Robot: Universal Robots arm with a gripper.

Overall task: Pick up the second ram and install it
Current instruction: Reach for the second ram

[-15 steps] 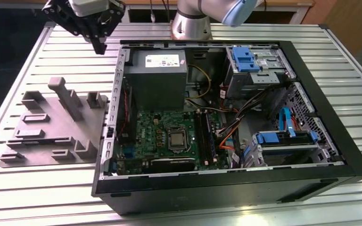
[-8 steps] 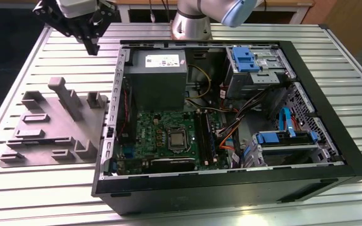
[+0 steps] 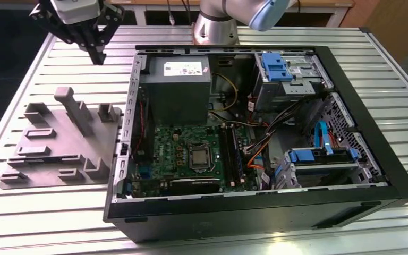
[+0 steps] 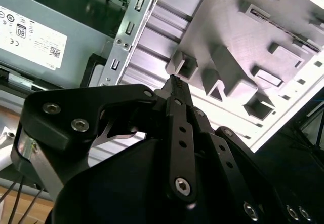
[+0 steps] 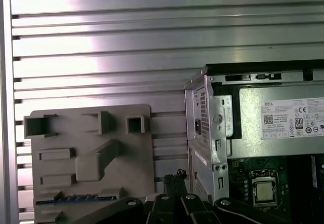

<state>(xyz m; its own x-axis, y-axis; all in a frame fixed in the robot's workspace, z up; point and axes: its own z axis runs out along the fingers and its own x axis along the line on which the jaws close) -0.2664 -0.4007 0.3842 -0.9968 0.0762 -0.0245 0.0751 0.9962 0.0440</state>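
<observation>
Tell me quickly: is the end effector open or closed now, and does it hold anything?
End effector: closed, fingertips together, holding nothing.

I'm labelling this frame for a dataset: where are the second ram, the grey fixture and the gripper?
second ram (image 5: 76,198), first wrist view, middle of its blue-green edge in the fixture slot.
grey fixture (image 3: 62,154), exterior view, bare part of its base plate.
gripper (image 3: 98,57), exterior view, midway between its fingertips.
</observation>
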